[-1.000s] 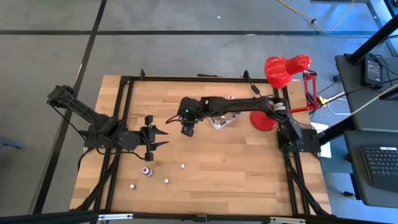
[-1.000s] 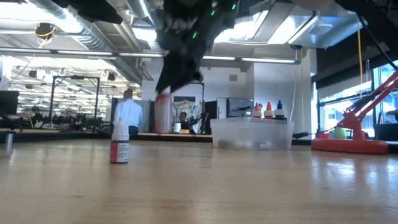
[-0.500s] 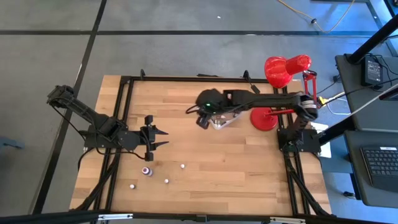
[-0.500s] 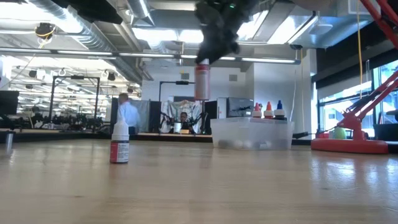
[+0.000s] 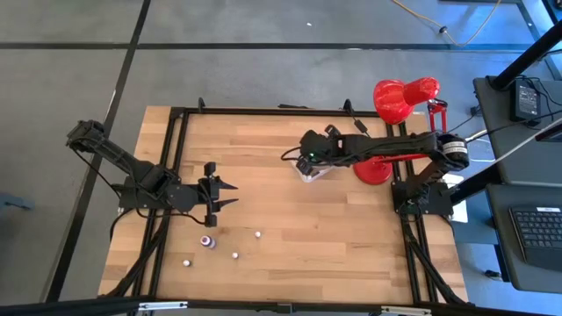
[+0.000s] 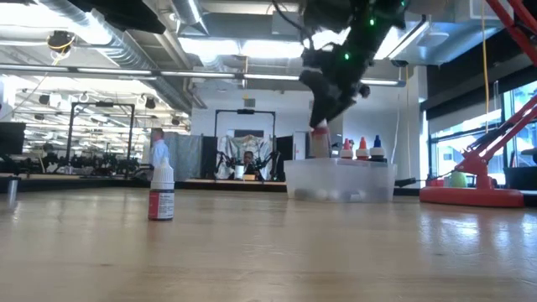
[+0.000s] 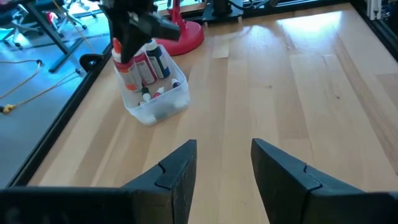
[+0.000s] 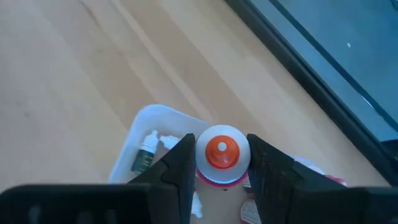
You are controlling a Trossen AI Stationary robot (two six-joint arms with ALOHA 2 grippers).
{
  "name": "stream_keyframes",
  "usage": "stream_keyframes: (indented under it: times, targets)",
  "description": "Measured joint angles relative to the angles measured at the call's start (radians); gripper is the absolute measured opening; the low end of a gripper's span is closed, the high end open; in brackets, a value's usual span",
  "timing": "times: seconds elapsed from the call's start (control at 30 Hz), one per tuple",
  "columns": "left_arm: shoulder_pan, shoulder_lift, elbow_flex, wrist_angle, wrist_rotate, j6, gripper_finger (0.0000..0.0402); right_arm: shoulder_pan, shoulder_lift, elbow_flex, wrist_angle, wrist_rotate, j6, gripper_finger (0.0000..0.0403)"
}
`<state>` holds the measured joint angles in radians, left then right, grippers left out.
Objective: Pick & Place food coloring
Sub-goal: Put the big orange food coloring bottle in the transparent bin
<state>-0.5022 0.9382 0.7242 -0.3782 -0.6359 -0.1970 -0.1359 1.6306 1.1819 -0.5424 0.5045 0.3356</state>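
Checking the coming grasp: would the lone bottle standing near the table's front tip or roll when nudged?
The bottle looks tall over a narrow base, so it probably tips easily. Its round body suggests it would then roll. It looks small, so likely light.

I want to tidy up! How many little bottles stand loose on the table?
1, near the left claw: one red-labelled bottle, three whitish bits beside it. Others may hide in the tub.
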Motion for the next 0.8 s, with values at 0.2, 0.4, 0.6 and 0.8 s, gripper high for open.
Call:
stream_keyframes:
  times: [0.2, 0.4, 0.6, 0.8]
  targets:
    - [0.0, 0.0, 0.0, 0.0, 0.0, 0.0, 0.0152, -0.018, 0.0, -0.092, 0.082, 0.064, -0.051, 0.0122]
    - [0.0, 0.0, 0.0, 0.0, 0.0, 0.0, 0.0149, -0.017, 0.0, -0.137, 0.141, 0.071, -0.085, 0.0122]
    - [0.0, 0.0, 0.0, 0.0, 0.0, 0.0, 0.0151, -0.018, 0.0, -0.183, 0.187, 0.07, -0.133, 0.0122]
    - [0.0, 0.0, 0.0, 0.0, -0.001, 0.0, 0.0151, -0.019, 0.0, -0.207, 0.205, 0.042, -0.128, 0.0122]
